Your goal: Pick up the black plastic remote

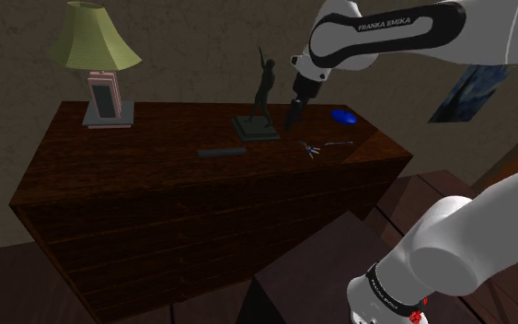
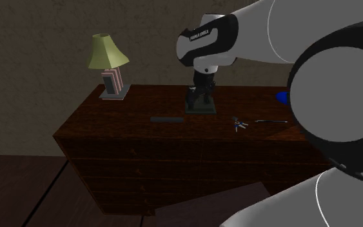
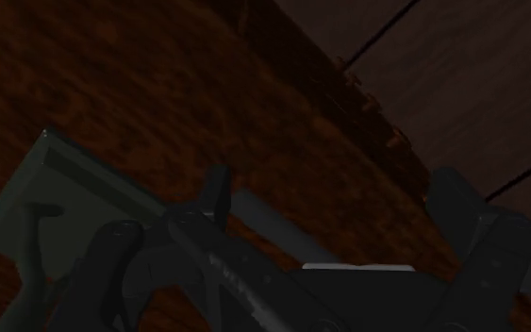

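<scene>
i'm looking down on a dark wooden dresser (image 1: 155,198) whose top is my surface. the remote (image 1: 221,152) lies flat on it, a slim dark bar, close to the front edge and about midway along. in the shoulder view it is left of and nearer to me than the statue's base, with bare wood between them.

the statue (image 1: 264,85) is a dark figure with one arm raised, upright on a square grey-green base (image 1: 254,128). the tool (image 1: 293,118) hangs just beside it on the shoulder view's right, pointing down, above the back half of the surface and well apart from the remote. i cannot tell whether the tool is wide or narrow, and nothing shows in its grip.

a bunch of keys (image 1: 310,147) and a thin rod (image 1: 339,144) lie near the tool, toward the front edge. a small blue thing (image 1: 343,116) is close to the surface's far right corner. at the other end stands a lamp (image 1: 94,41) with a green shade on a boxy foot.

from the wrist camera i see the base and a slim pale bar (image 3: 273,222) on the wood next to it. i cannot say for sure that this is the remote. beyond the dresser's edge there are dark floor planks (image 3: 461,85)
</scene>
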Controlling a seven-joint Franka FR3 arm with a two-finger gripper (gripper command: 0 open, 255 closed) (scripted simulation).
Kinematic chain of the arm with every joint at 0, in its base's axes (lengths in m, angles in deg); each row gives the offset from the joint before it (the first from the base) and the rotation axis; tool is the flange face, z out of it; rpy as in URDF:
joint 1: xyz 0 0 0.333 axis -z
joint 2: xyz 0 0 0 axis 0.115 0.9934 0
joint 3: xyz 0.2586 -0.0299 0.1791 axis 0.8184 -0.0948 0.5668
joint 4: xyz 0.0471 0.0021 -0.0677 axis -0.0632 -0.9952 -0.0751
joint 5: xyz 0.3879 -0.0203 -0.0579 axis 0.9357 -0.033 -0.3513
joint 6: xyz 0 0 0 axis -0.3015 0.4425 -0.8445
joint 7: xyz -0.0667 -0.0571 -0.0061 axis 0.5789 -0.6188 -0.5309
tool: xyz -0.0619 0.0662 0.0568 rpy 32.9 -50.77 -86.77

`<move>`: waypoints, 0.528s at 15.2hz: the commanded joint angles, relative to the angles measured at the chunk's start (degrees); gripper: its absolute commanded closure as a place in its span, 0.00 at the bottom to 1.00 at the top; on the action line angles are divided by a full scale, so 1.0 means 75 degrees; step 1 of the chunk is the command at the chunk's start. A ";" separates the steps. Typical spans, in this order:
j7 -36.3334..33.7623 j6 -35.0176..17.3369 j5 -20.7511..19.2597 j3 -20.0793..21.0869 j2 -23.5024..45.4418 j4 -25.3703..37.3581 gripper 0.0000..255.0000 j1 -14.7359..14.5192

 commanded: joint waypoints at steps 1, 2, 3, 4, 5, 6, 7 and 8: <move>0.0368 -0.0328 0.0007 0.0045 0.0575 0.0264 0.00 -0.0140; 0.0570 -0.0466 0.0007 0.0052 0.0854 0.0411 0.00 -0.0188; 0.0768 -0.0597 0.0007 0.0066 0.1132 0.0566 0.00 -0.0232; 0.0962 -0.0721 0.0007 0.0085 0.1410 0.0727 0.00 -0.0272; 0.1151 -0.0838 0.0004 0.0109 0.1686 0.0894 0.00 -0.0309; 0.1336 -0.0949 0.0000 0.0136 0.1961 0.1068 0.00 -0.0344; 0.1516 -0.1053 -0.0008 0.0168 0.2234 0.1248 0.00 -0.0377; 0.1691 -0.1151 -0.0018 0.0203 0.2505 0.1434 0.00 -0.0407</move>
